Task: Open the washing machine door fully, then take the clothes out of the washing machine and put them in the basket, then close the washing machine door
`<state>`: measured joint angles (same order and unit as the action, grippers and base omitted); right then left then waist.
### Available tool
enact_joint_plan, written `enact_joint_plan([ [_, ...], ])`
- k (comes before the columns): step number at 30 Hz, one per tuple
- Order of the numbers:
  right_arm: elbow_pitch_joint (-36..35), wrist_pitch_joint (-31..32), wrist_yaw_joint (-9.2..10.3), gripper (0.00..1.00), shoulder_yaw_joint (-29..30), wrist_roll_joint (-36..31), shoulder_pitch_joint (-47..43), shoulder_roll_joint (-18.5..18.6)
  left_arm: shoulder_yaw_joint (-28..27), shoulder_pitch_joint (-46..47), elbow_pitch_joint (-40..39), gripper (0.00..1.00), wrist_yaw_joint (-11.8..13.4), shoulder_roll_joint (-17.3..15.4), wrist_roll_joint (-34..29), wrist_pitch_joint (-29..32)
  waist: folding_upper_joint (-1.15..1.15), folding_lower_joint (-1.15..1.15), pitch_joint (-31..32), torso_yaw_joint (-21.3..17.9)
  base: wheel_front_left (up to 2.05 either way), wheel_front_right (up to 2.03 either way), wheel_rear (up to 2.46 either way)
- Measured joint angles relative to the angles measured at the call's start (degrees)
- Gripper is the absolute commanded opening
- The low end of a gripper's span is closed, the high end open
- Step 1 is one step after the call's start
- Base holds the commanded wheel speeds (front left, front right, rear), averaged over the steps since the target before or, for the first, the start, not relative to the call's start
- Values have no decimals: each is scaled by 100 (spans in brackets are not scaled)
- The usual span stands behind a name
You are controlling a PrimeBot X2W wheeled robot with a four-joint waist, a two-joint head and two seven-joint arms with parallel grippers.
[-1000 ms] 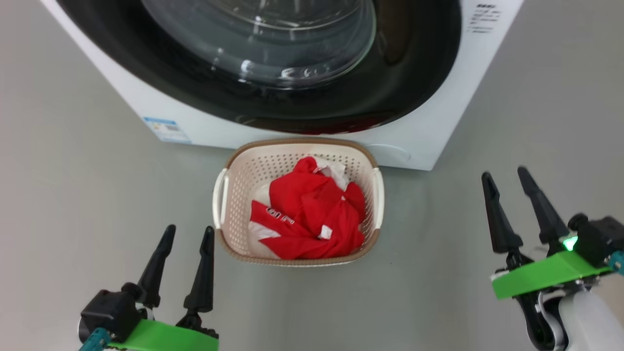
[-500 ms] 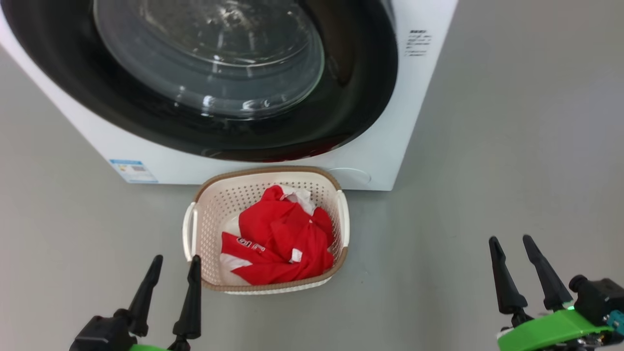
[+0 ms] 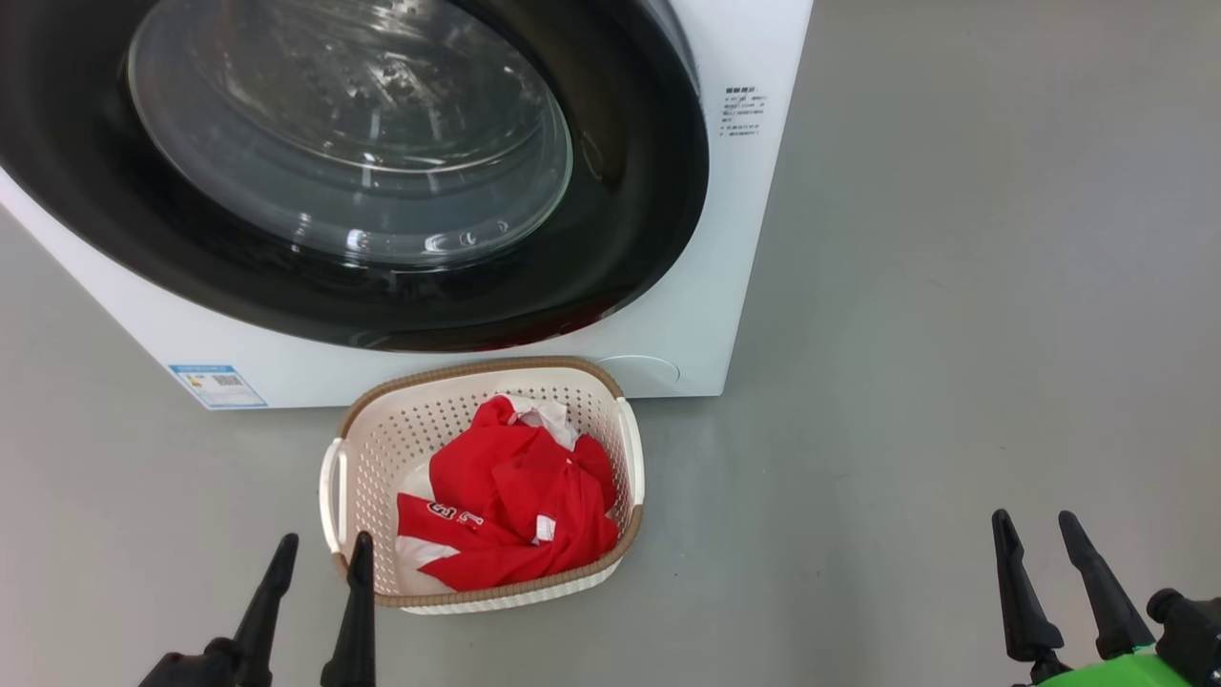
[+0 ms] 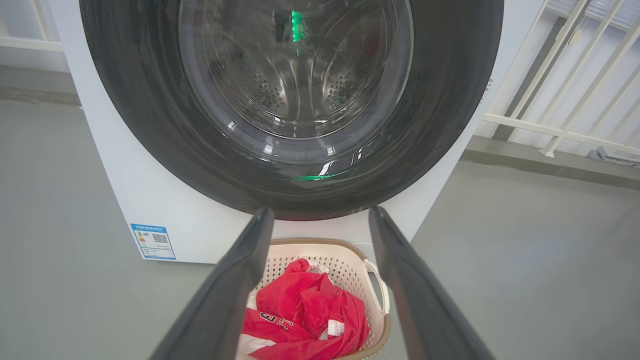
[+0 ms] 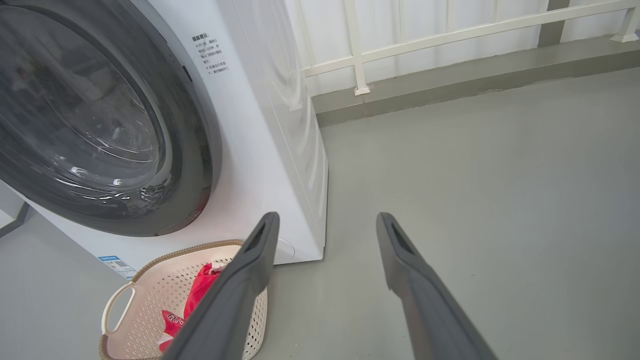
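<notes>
Your basket (image 3: 382, 458) sits on the grey floor (image 3: 954, 382) just in front of the washing machine (image 3: 706, 315), below the lower right of its round front. The clothes (image 3: 515, 506) lie inside it as a crumpled red bundle with white patches and white lettering, heaped toward the right half and leaving the left wall bare. The washing machine door (image 3: 630, 219) lies flush against the machine's front, and through its glass you see the steel drum (image 4: 300, 85) with nothing red in it. A blue label (image 3: 217, 385) marks the front's lower left corner and printed text (image 3: 744, 113) its upper right. A white railing (image 5: 450, 35) runs behind the machine. Your left pincer (image 3: 324, 549) is spread wide and holds nothing, and in the head view its inner finger crosses the basket's near left corner. Your right pincer (image 3: 1033, 525) is also spread wide and holds nothing. It is well apart from the basket, over bare floor to the right.
</notes>
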<state>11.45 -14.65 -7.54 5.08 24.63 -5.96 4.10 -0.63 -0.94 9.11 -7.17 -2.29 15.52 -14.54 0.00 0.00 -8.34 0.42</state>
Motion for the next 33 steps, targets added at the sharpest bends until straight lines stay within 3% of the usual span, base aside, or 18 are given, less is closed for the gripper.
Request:
enact_joint_plan([
  [22,-27,1,0,100,160,-19,-113,-83,-51,-147,-8,100,0,-2,66,0,0,0,117,8,0,0,0],
  [23,-2,1,-1,0,157,-13,-108,-88,-46,-146,22,0,3,3,70,2,0,0,120,13,0,0,0],
  [33,352,64,-1,0,132,210,-109,-226,15,-152,385,0,9,73,375,93,0,2,154,10,0,0,0],
])
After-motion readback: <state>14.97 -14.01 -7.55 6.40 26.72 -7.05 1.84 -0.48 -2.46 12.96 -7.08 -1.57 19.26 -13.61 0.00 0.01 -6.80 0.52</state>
